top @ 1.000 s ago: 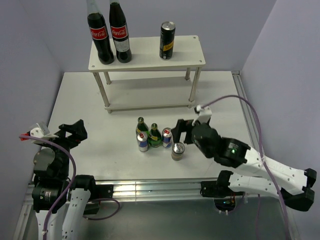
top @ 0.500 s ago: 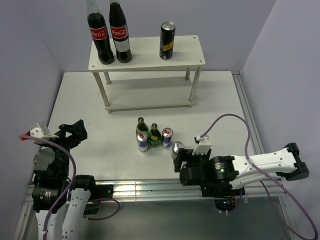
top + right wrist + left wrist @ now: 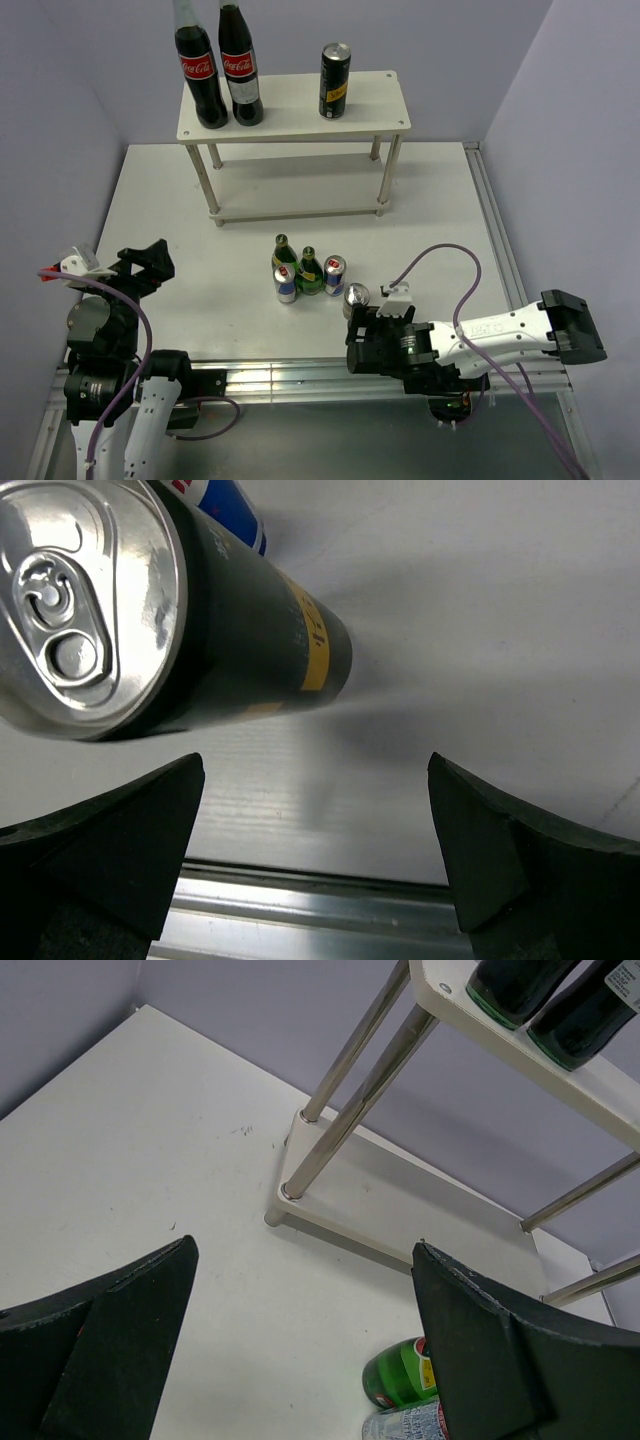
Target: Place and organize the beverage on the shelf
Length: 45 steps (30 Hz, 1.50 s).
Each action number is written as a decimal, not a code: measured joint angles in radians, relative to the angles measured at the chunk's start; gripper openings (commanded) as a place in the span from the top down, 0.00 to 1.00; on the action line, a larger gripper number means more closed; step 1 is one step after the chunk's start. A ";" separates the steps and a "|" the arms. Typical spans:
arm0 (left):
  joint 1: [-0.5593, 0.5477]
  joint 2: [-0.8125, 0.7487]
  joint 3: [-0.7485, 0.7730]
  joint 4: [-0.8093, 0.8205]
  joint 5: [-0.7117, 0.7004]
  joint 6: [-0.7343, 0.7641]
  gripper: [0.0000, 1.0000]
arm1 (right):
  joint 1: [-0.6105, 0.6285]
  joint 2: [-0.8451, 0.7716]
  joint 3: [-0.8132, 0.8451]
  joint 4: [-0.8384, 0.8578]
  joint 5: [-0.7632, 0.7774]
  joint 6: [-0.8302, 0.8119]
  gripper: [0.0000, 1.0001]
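One upright black can (image 3: 215,620) is found at 11 o'clock of released R claw (image 3: 312,770); L claw (image 3: 305,1250), also spread, is farther.

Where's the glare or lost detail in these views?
Right wrist: glare on the black can lid, jaws dark and featureless. Left wrist: shelf sharp, green bottle part-hidden behind the jaws. Top external: even light, only faint shadows.
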 measured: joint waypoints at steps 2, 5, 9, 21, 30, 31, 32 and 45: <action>0.000 0.000 0.000 0.000 0.000 0.000 0.05 | -0.020 0.022 -0.018 0.072 0.012 -0.038 0.00; 0.000 0.000 0.000 0.000 0.000 0.000 0.05 | -0.039 0.043 -0.032 0.171 0.032 -0.088 0.00; 0.000 0.000 0.000 0.000 0.000 0.000 0.05 | -0.057 0.063 -0.037 0.261 0.078 -0.129 0.00; -0.007 0.000 0.000 0.000 0.000 0.000 0.05 | -0.105 0.288 -0.007 0.277 0.251 -0.032 0.00; -0.017 -0.001 0.000 0.000 0.000 0.000 0.04 | -0.127 0.508 0.110 0.146 0.352 0.161 0.06; -0.018 -0.001 0.000 0.000 0.000 0.000 0.04 | -0.128 0.526 0.124 0.123 0.367 0.190 0.09; -0.020 -0.001 0.000 0.000 0.000 0.000 0.04 | -0.129 0.542 0.138 0.095 0.376 0.220 0.19; -0.027 -0.001 0.000 0.000 0.000 0.000 0.04 | -0.107 0.731 0.317 -0.374 0.424 0.406 1.00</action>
